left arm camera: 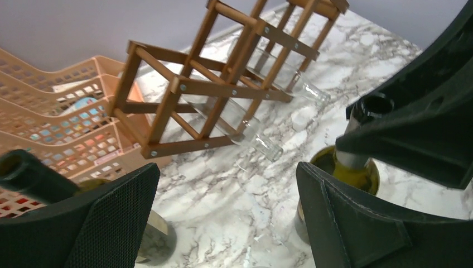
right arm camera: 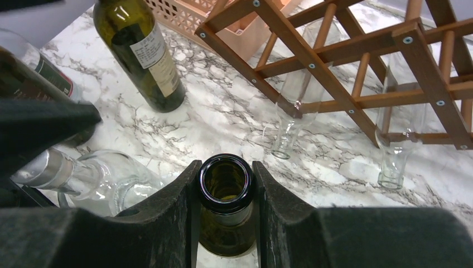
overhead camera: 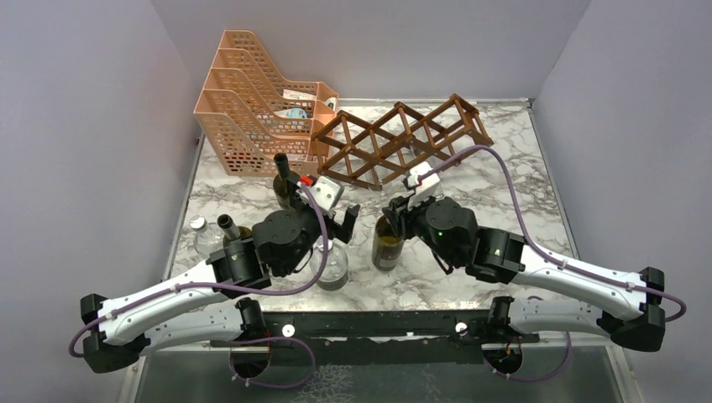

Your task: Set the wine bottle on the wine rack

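Note:
The wine bottle [overhead camera: 388, 248], olive-green with an open mouth, stands upright on the marble table in front of the wine rack [overhead camera: 403, 143]. My right gripper [overhead camera: 396, 220] is shut on the bottle's neck. In the right wrist view both fingers [right arm camera: 178, 206] press the neck of the bottle [right arm camera: 226, 234] just below the rim. The reddish-brown lattice rack [right arm camera: 334, 67] lies beyond it, with two clear bottles [right arm camera: 293, 120] in its openings. My left gripper [overhead camera: 337, 228] is open and empty, left of the held bottle. In the left wrist view it [left arm camera: 228, 218] holds nothing, and the rack [left arm camera: 223, 84] lies ahead.
A peach perforated file tray [overhead camera: 252, 101] stands at the back left. A dark green labelled bottle [overhead camera: 284, 180] stands in front of it. Another dark bottle [overhead camera: 231, 228] and a small clear bottle [overhead camera: 200, 235] stand further left. A clear glass bottle [overhead camera: 329, 267] stands under my left wrist.

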`<state>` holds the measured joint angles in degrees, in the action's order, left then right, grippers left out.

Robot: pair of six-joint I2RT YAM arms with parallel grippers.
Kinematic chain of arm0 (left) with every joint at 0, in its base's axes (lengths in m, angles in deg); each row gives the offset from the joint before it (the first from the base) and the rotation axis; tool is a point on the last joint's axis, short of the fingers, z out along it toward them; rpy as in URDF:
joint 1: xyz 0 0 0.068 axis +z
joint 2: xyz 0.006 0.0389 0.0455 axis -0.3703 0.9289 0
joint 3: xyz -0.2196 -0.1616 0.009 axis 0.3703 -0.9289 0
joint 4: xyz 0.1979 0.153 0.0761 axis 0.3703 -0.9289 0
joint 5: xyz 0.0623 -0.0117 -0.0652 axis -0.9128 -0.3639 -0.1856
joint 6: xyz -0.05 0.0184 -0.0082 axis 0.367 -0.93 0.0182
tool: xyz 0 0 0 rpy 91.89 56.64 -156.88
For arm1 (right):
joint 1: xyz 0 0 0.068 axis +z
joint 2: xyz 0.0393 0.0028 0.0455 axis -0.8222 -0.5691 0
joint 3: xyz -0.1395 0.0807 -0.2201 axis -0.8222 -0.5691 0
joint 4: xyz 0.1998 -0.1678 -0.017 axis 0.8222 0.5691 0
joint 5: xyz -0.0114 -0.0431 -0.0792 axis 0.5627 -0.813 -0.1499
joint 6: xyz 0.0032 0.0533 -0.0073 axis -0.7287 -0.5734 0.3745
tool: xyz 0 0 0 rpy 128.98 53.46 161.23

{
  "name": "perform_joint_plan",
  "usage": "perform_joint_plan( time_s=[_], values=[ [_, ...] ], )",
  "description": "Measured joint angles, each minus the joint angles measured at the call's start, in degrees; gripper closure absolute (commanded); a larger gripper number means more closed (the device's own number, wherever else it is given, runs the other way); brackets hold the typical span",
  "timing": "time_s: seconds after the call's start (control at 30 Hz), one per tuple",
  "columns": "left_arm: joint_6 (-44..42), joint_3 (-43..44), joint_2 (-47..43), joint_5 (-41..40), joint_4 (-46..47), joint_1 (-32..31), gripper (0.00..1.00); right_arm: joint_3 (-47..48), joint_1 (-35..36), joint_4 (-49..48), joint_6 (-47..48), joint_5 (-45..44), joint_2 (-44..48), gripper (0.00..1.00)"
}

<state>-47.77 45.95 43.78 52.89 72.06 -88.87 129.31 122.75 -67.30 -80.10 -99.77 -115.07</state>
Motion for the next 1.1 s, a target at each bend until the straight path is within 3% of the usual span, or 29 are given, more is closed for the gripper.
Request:
perform_joint_plan(
  time_s=[0.17, 0.7, 1.1],
  values=[
    [1.66, -5.64, 1.03, 5.31, 4.55, 0.00, 0.01, 0.00, 0.00, 3.06, -2.49, -1.77, 3.17, 0.99],
    [1.90, -10.67, 9.97, 29.38, 20.94, 0.00, 0.01, 6.56, 0.00, 11.69, -5.51, -7.72, 13.05, 0.99],
    [-0.28, -10.93, 23.89, 34.56, 30.77, 0.00, 0.01, 11.28, 0.00, 13.66, -5.27, -7.23, 14.53, 0.99]
  ],
)
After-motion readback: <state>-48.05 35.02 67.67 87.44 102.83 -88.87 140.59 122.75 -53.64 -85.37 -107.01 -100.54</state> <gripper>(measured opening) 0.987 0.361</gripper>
